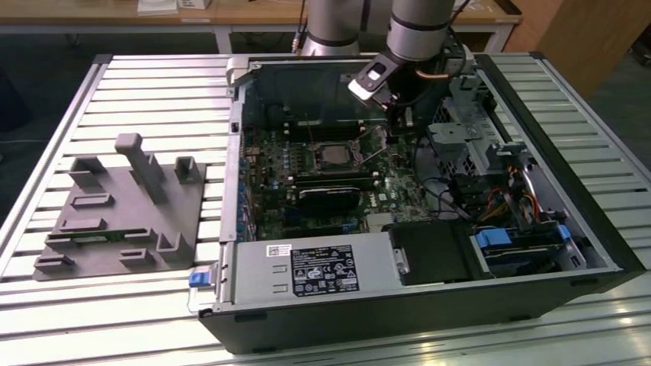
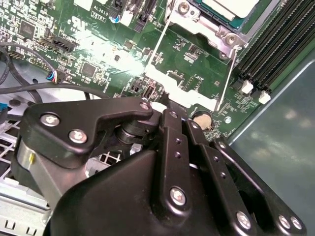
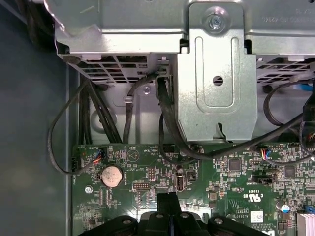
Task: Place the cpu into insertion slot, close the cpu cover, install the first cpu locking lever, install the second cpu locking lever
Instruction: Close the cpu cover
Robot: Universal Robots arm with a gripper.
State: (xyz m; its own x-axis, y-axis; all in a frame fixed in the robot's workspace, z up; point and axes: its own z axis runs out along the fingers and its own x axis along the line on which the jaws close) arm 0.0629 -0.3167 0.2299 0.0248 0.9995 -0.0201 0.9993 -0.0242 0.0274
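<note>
— What is made out in the exterior view?

— An open computer case [image 1: 407,324] is seen lying on a slatted surface [image 1: 152,84]. A grey fixture [image 1: 122,206] is set well apart from it, at the exterior view's left. The arm is lowered into the case, and the hand [image 1: 400,122] is held over the motherboard [image 1: 270,198], just beside the insertion slot [image 1: 310,156], towards the exterior view's right.

— And where is the cpu found?

— It is shown from close by in the second wrist view. The cpu [image 2: 231,6] is seated in the slot, and its dull silver top is left bare by the cpu cover [image 2: 194,22], which is swung open beside it. A thin locking lever [image 2: 158,39] is seen along one side of the socket and a second locking lever [image 2: 225,81] along another. Neither is latched. Long black memory slots [image 2: 268,54] are seen just beside the socket.

— What is added by the first wrist view?

— A metal bracket [image 3: 216,83] on the case wall is shown, with black cables [image 3: 165,123] looped from it to the board. A coin cell [image 3: 111,175] is seen on the board near the hand's tips. The fingers [image 3: 165,201] are seen pressed together, with nothing made out between them.
</note>
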